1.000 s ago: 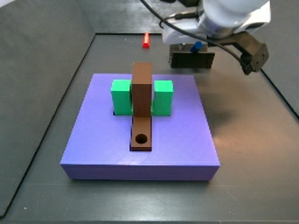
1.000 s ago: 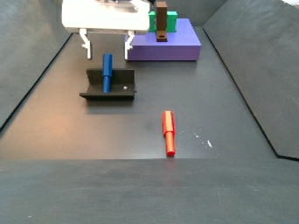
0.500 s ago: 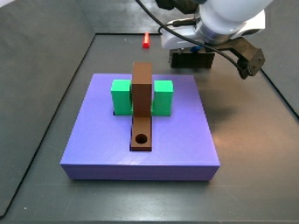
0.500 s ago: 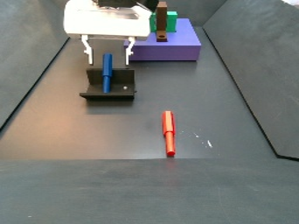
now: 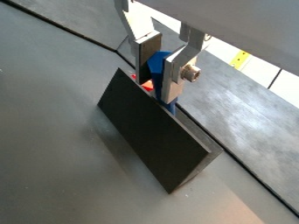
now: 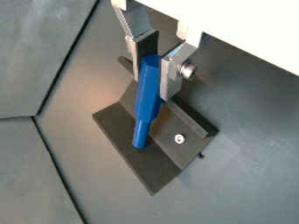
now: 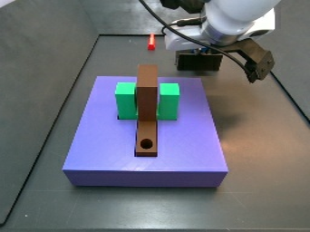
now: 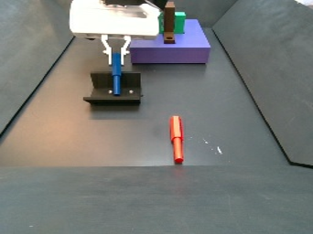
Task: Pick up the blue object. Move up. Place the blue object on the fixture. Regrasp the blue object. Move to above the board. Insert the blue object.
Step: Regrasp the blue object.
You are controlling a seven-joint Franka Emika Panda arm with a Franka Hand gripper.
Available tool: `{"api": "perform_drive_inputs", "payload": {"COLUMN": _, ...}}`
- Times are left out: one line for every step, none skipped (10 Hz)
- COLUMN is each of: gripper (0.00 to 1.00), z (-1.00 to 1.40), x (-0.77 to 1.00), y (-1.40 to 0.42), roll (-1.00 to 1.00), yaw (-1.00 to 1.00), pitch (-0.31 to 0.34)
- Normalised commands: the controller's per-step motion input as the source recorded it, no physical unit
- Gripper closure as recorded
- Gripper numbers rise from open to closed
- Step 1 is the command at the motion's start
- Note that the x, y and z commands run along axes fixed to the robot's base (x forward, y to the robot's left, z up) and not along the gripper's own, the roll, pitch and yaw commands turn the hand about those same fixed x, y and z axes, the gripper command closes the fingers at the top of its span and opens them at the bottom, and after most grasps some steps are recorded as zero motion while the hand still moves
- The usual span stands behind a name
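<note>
In both wrist views my pincer (image 6: 156,54) sits closest to the lens, its two silver fingers (image 5: 177,72) drawn narrow on either side of the blue object (image 6: 146,98). The finger pads appear pressed against the peg's upper end, so I am holding it. The blue object (image 5: 156,65) leans along the fixture (image 6: 158,153), its lower end resting down on the dark base plate, just beside a small silver screw. In a wrist view the fixture (image 5: 156,131) shows as a dark slanting wall, with only the top of the peg visible above it between my fingers.

In a side view, a red peg (image 8: 177,138) lies alone on the dark floor in the lower middle of the frame, well apart from everything else. Further up and to the left stands the fixture (image 8: 113,91), holding the blue object (image 8: 116,71) upright-leaning in it, with my pincer (image 8: 116,47) closed around the peg's top.

Beyond that, at the upper middle of the frame, lies the board (image 8: 184,48). In a side view the board (image 7: 148,136) fills the centre, carrying a long brown bar (image 7: 147,109) with a round hole near its lower end, flanked by two green blocks (image 7: 126,101). Behind it, at upper right, the fixture (image 7: 198,62) sits under my arm.
</note>
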Motion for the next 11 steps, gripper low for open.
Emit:
{"api": "perform_drive_inputs", "payload": {"gripper": 1.0, "z": 0.0, "x": 0.0, "y": 0.0, "roll": 0.0, "yaw": 0.0, "pitch": 0.0}}
{"api": "perform_drive_inputs", "payload": {"gripper": 1.0, "z": 0.0, "x": 0.0, "y": 0.0, "roll": 0.0, "yaw": 0.0, "pitch": 0.0}}
{"api": "perform_drive_inputs", "payload": {"gripper": 1.0, "z": 0.0, "x": 0.0, "y": 0.0, "roll": 0.0, "yaw": 0.0, "pitch": 0.0}}
{"api": "perform_drive_inputs", "payload": {"gripper": 1.0, "z": 0.0, "x": 0.0, "y": 0.0, "roll": 0.0, "yaw": 0.0, "pitch": 0.0}}
{"api": "perform_drive_inputs", "payload": {"gripper": 1.0, "z": 0.0, "x": 0.0, "y": 0.0, "roll": 0.0, "yaw": 0.0, "pitch": 0.0}}
{"api": "perform_drive_inputs", "payload": {"gripper": 1.0, "z": 0.0, "x": 0.0, "y": 0.0, "roll": 0.0, "yaw": 0.0, "pitch": 0.0}}
{"api": "perform_drive_inputs", "payload": {"gripper": 1.0, "z": 0.0, "x": 0.0, "y": 0.0, "roll": 0.0, "yaw": 0.0, "pitch": 0.0}}
{"api": "perform_drive_inputs", "payload": {"gripper": 1.0, "z": 0.0, "x": 0.0, "y": 0.0, "roll": 0.0, "yaw": 0.0, "pitch": 0.0}}
{"api": "perform_drive_inputs", "payload": {"gripper": 1.0, "z": 0.0, "x": 0.0, "y": 0.0, "roll": 0.0, "yaw": 0.0, "pitch": 0.0}}
{"api": "perform_drive_inputs", "payload": {"gripper": 1.0, "z": 0.0, "x": 0.0, "y": 0.0, "roll": 0.0, "yaw": 0.0, "pitch": 0.0}}
{"api": "perform_drive_inputs", "payload": {"gripper": 1.0, "z": 0.0, "x": 0.0, "y": 0.0, "roll": 0.0, "yaw": 0.0, "pitch": 0.0}}
